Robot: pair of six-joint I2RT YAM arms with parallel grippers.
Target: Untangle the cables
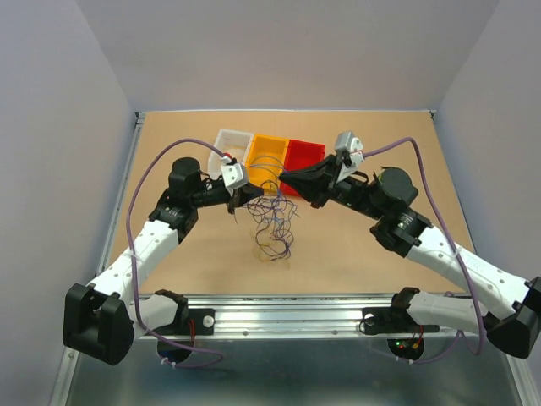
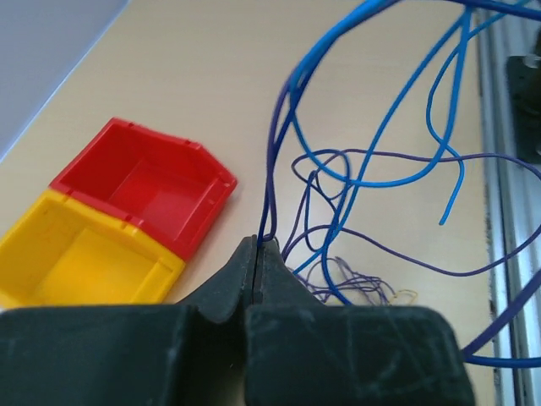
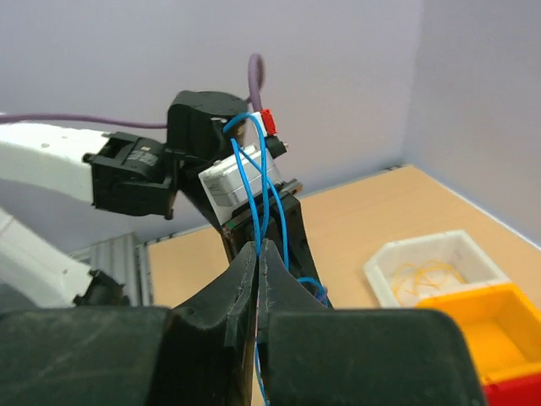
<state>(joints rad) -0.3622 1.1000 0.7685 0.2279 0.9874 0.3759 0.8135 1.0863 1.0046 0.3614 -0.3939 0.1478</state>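
Top view. The flat tan board table [image 1: 363, 254] carries two white-and-black jointed arms, the left arm [image 1: 152, 241] entering from 8 o'clock and the right arm [image 1: 439, 249] from 4 o'clock. Three open plastic bins stand in a touching row at 12 o'clock: a white bin [image 1: 233, 140], a yellow bin [image 1: 269, 150] and a red bin [image 1: 304, 154].

At the centre, a loose tangle of hair-thin blue, purple and pale yellow cables [image 1: 272, 227] hangs from the two grippers, its lowest loops reaching the table. The black two-finger left gripper [image 1: 254, 193] sits at 11 o'clock of the tangle and the right gripper [image 1: 286, 179] at 1 o'clock, near each other.

In the wrist views the left gripper [image 2: 258, 245] has its jaws pressed together on a purple strand at the very tips. The right gripper [image 3: 258, 249] is clamped on blue strands.

Suggested technique: with both ends pinched, draw the grippers apart slowly towards 9 and 3 o'clock, keeping them high so loops slide free rather than cinch. Stop if the strands go taut.

Count: one table, two arms, three bins, two grippers, one tangle. The individual strands are too fine to count. A few pale yellow strands [image 3: 423, 275] lie in the white bin.
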